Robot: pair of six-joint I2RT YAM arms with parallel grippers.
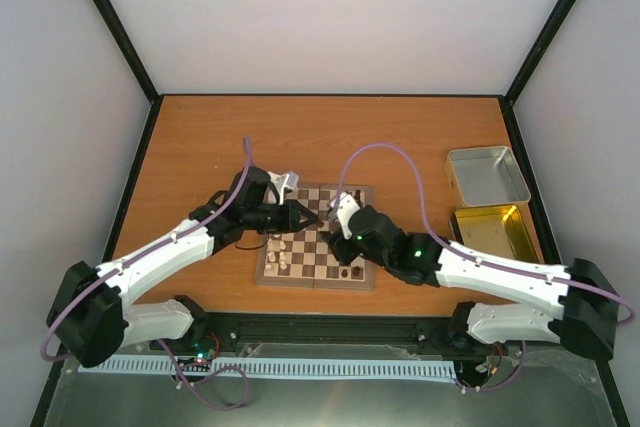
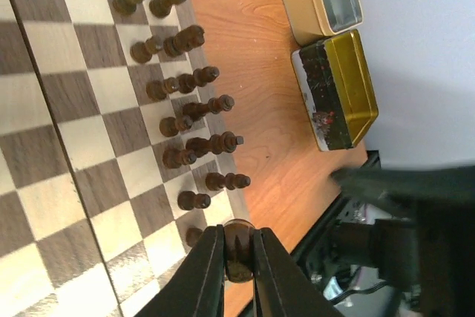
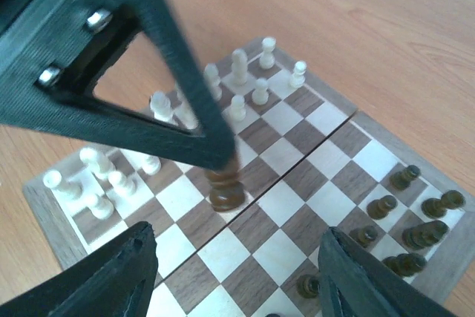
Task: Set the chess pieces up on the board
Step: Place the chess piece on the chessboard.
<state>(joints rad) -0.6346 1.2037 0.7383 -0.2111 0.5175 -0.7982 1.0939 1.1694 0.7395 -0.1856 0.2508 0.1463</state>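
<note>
My left gripper [image 2: 238, 237] is shut on a dark brown chess piece [image 2: 239, 259], seen end-on between its fingers. In the right wrist view that piece [image 3: 225, 189] is held in the air, seen in front of the middle squares of the board [image 3: 334, 176]. My right gripper [image 3: 237, 287] stands open just short of it, with nothing between its fingers. Several dark chess pieces [image 2: 194, 113] stand in two rows along one board edge. From the top, both grippers meet over the board [image 1: 320, 259], left [image 1: 303, 217] and right [image 1: 342, 215].
Cream-white chessmen [image 3: 237, 79] fill the opposite end of the board. A silver tin [image 1: 487, 175] and a gold tin [image 1: 495, 232] lie open on the table to the right of the board. The table's front rail runs close below the board.
</note>
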